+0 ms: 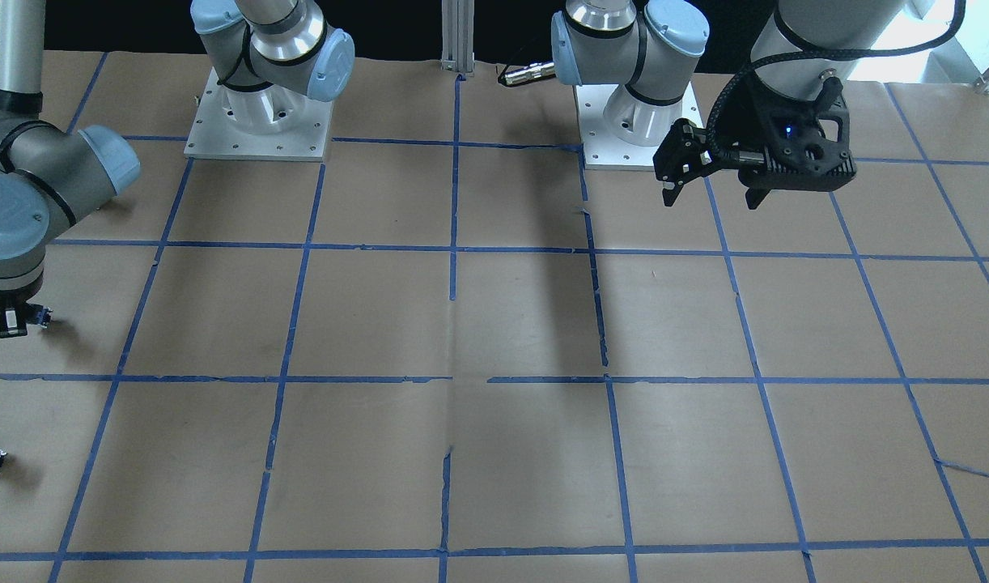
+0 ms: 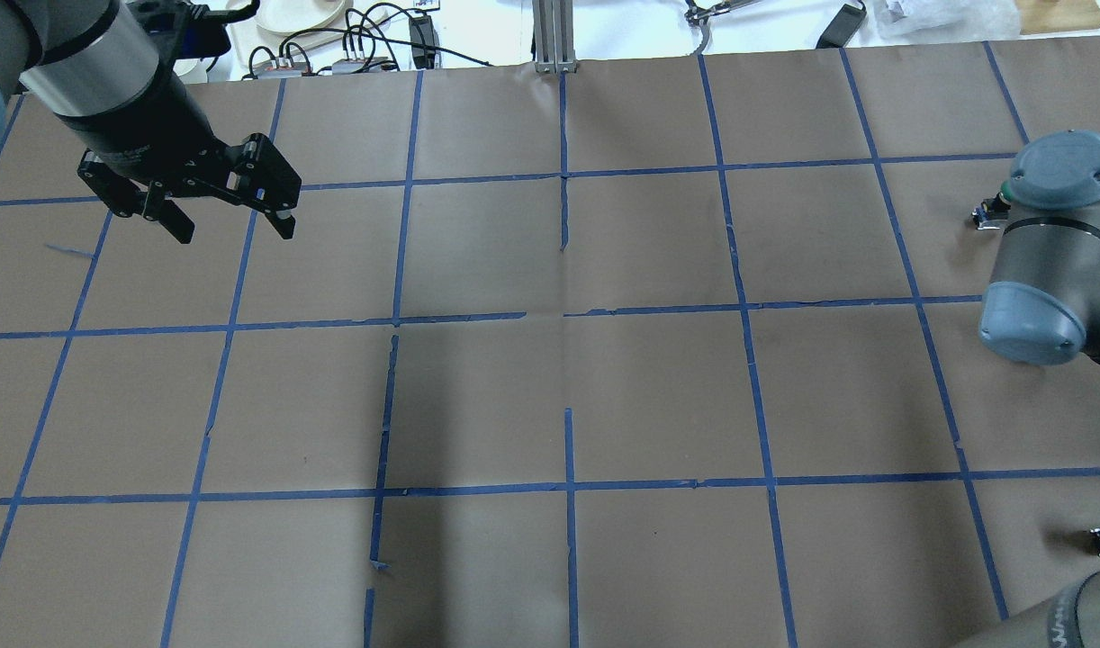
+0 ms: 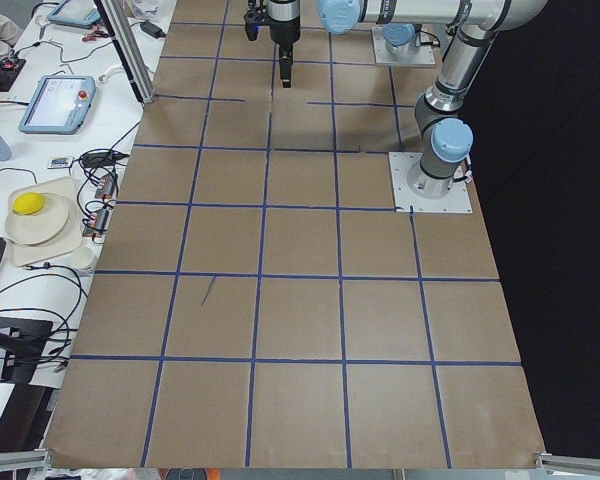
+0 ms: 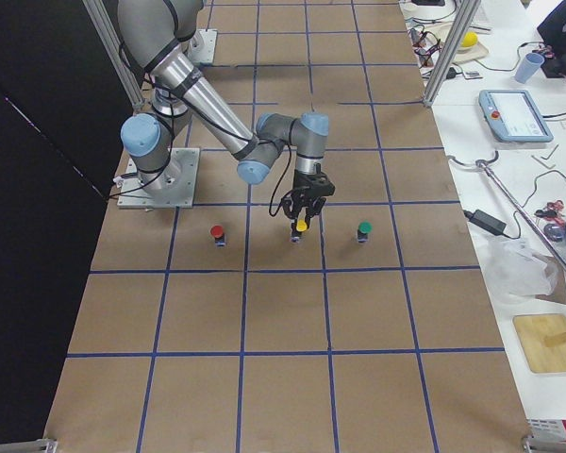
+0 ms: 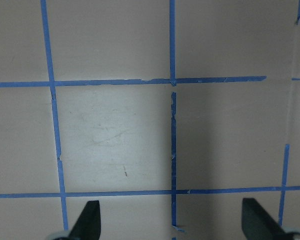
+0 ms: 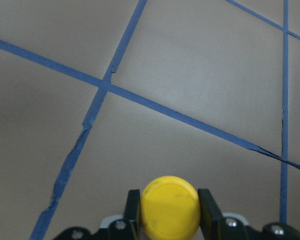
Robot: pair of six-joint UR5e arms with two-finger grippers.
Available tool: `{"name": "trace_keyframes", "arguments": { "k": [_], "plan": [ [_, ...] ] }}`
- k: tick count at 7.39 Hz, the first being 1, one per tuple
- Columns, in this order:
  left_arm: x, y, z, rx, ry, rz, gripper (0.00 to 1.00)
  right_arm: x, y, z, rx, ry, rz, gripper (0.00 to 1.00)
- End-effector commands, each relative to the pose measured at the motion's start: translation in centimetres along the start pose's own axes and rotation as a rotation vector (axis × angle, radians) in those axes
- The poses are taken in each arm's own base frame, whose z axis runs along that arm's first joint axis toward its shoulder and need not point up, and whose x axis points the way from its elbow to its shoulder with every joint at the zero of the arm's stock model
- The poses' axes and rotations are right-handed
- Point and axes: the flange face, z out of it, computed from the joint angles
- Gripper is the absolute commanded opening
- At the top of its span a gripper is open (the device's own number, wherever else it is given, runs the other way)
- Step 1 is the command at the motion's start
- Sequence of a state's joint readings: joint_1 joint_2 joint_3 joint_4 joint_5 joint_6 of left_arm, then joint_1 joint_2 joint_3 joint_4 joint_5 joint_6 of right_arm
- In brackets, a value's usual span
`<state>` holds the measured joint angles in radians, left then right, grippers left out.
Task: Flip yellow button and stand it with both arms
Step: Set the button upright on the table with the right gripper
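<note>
The yellow button [image 6: 170, 214] sits between the fingers of my right gripper [image 6: 170, 206], which is shut on it, the round yellow cap facing the wrist camera. In the exterior right view the right gripper [image 4: 302, 203] points down with the yellow cap [image 4: 301, 226] just below it, close to the table; I cannot tell if it touches. In the front-facing view the right gripper [image 1: 13, 320] is at the left edge. My left gripper [image 2: 230, 220] is open and empty, hovering over the far left of the table; it also shows in the front-facing view [image 1: 709, 190] and the left wrist view [image 5: 172, 225].
A red-capped button [image 4: 217, 232] stands on the robot's side of the yellow one, and a green-capped button [image 4: 363, 229] stands on its far side. The arm bases [image 1: 258, 121] [image 1: 636, 121] sit at the robot's edge. Cables and dishes [image 2: 289, 18] lie beyond the far edge.
</note>
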<state>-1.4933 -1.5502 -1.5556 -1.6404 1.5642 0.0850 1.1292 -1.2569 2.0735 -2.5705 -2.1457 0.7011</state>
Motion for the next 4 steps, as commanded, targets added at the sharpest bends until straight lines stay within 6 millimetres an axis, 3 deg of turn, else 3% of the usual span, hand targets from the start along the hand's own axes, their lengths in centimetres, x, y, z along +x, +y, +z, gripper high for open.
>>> {"name": "trace_keyframes", "arguments": {
  "k": [1,2,3,4],
  "plan": [
    [-0.16,-0.08,-0.21,0.004,-0.005,0.002,1.00,0.49,1.20,0.53,-0.019,0.006,-0.012,0.34],
    [-0.18,-0.08,-0.21,0.004,-0.007,0.002,1.00,0.56,1.30,0.54,-0.019,0.006,-0.012,0.34],
    [-0.18,-0.08,-0.21,0.004,-0.007,0.002,1.00,0.64,1.33,0.59,-0.016,0.014,-0.017,0.49],
    [-0.19,-0.02,-0.28,0.005,-0.009,0.002,1.00,0.69,1.47,0.68,-0.019,0.016,-0.021,0.76]
  ]
}}
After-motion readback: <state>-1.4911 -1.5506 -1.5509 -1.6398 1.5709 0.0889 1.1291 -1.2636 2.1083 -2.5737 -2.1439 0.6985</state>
